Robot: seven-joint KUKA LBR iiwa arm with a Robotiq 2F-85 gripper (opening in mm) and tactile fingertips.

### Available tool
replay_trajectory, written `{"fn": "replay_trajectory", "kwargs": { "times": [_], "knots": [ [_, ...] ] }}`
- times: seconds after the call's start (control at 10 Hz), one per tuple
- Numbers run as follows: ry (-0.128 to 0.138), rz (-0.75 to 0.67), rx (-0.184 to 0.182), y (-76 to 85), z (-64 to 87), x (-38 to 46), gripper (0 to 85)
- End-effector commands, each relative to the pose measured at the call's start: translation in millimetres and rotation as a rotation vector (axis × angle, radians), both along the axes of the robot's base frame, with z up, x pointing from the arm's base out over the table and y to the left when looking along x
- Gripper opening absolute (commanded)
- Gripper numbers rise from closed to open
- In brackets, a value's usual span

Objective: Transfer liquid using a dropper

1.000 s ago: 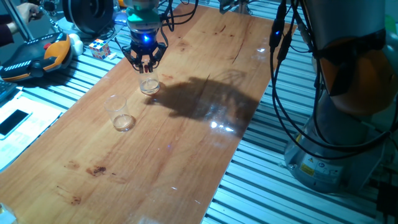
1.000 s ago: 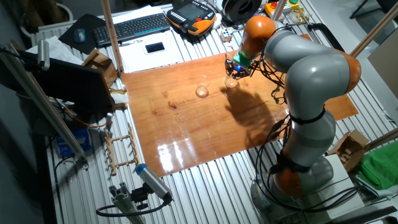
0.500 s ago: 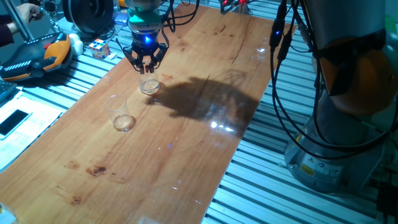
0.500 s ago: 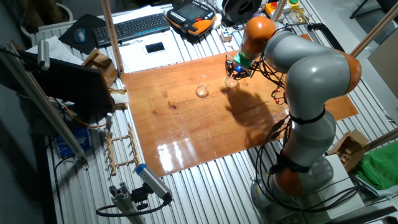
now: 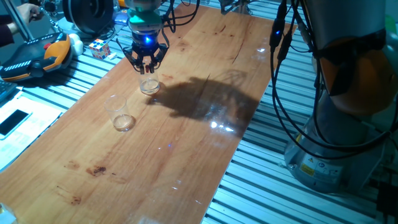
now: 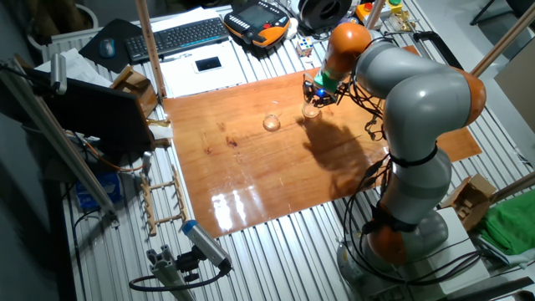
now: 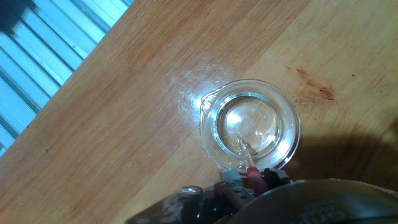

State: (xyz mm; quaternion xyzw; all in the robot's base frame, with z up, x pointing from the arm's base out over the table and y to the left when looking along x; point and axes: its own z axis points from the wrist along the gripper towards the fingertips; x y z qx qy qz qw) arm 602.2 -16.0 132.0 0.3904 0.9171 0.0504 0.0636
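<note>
Nothing has moved: the tool [image 5: 147,62] stays clamped on the dropper [image 7: 250,167], tip inside the glass [image 7: 250,132].

A long wooden table [image 5: 186,134] lies on a bench of ribbed metal slats [image 5: 261,186]. Its top has some dark stains and shines under the lamps. Near the far end of the table, on the slats, sits a small colour cube [image 5: 98,47], and beside it an orange and black handheld pendant [image 5: 34,56]. A phone [image 5: 13,121] lies flat on a white sheet. From the other side I see a black keyboard [image 6: 177,38], a mouse [image 6: 108,48] and a wooden rack [image 6: 163,205] beside the table.
</note>
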Motion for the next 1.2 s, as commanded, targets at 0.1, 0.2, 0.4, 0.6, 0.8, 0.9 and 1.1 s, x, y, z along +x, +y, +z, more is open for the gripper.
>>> {"fn": "replay_trajectory", "kwargs": {
  "times": [0.1,0.2,0.4,0.6,0.8,0.9,1.1],
  "knots": [
    [-0.003,0.000,0.002,-0.1,-1.8,-0.5,30.0],
    [-0.005,0.000,0.002,-0.2,-1.8,-0.6,29.7],
    [-0.005,0.001,0.001,-0.1,-1.5,-0.6,29.7],
    [-0.005,0.004,-0.001,-0.1,-1.8,-0.9,29.7],
    [-0.006,0.022,-0.020,-1.1,-0.1,-1.3,30.7],
    [-0.004,0.030,-0.025,-1.4,0.0,-1.4,31.3],
    [-0.003,0.051,-0.030,-2.2,0.4,-1.6,33.0]
  ]
}}
